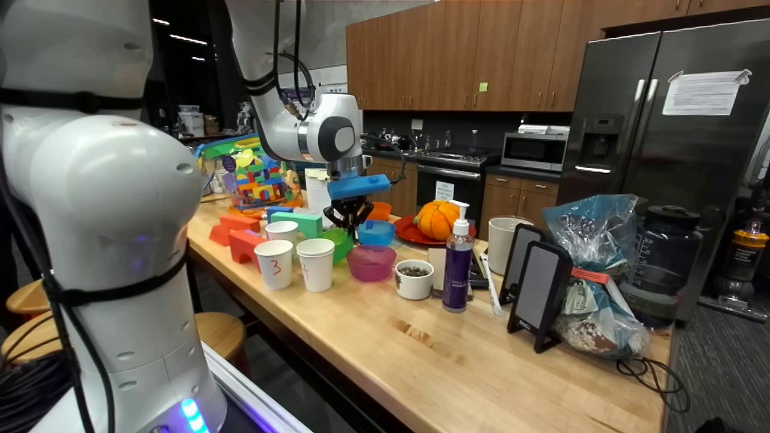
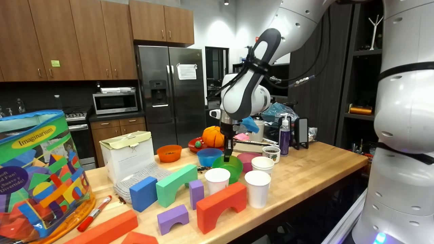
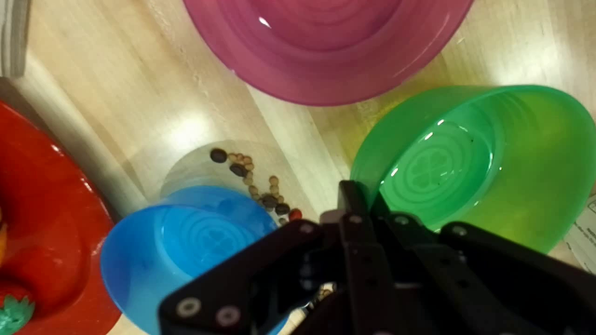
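Gripper: black two-fingered metal Robotiq gripper (image 3: 364,197), pointing down, its fingertips drawn narrow with the thin wall of a bowl between them
Green bowl: translucent green round plastic bowl (image 3: 535,158), nipped at the rim, one fingertip outside the wall and the other inside
Bowl from gripper: all to one side; in the wrist view its body spreads up and to the right of the fingertips, so I judge its weight sits off-centre from the pinch
Long axis: none to line up with, the bowl being round; only the point on its rim counts
Bowl on table: in an exterior view it shows below the fingertips, partly behind a plain white paper cup (image 2: 217,184); whether its base touches the pale wooden table (image 2: 305,166) I cannot tell
Pink side: glossy pink round plastic bowl (image 3: 321,79), just beside the green rim
Blue side: translucent blue round plastic bowl (image 3: 139,274), across from the green one, past the fingers
Grains: small brown, tan and red seed-like grains (image 3: 269,201), scattered on the wood beside the blue bowl
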`<state>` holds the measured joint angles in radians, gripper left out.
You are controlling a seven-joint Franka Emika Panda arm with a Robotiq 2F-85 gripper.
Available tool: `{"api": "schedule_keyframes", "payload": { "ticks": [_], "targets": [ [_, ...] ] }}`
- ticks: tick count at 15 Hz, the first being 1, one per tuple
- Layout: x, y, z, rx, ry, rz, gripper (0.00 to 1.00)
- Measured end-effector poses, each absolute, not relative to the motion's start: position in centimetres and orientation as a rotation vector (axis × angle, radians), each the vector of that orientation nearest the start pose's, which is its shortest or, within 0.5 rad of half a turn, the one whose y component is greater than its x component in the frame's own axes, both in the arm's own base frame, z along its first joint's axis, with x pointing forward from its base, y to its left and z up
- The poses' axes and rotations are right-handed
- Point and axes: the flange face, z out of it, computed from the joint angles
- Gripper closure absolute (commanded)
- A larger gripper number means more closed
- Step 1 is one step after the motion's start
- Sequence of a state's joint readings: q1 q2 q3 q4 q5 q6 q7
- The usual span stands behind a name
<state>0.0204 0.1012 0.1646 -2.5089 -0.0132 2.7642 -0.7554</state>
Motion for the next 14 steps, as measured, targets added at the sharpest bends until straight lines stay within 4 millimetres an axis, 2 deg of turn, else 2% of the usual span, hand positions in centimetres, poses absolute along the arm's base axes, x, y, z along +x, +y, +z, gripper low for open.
{"api": "schedule_keyframes", "payload": {
  "ticks": [10,14],
  "targets": [
    [47.9,9.4,29.7,-2.856,-1.447,-0.323,0.99],
    [48.8,9.1,31.1,-2.873,-1.319,-0.364,0.99]
  ]
}}
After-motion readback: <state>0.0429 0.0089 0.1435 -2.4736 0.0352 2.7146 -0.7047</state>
